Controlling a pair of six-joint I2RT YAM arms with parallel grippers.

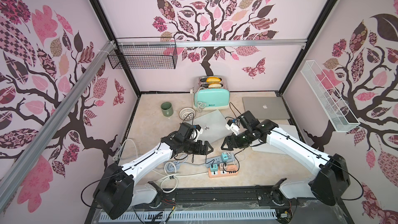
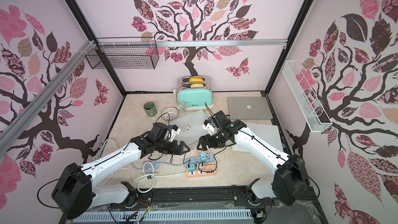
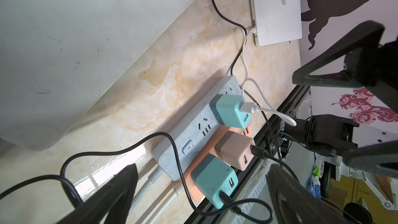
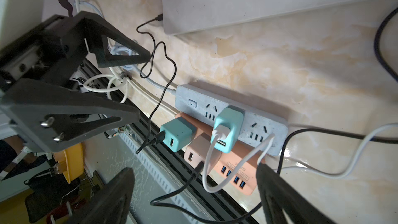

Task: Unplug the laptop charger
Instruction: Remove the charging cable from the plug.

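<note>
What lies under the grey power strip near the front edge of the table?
The pink power strip lies partly under the grey power strip; elsewhere the marble table is below it. How far the pink one reaches beneath is covered.

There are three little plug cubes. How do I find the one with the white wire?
Look at the front of the table, where a grey power strip lies beside an orange strip. The teal cube on the grey strip is it: the only cube there, with a white cable, not black.
</note>
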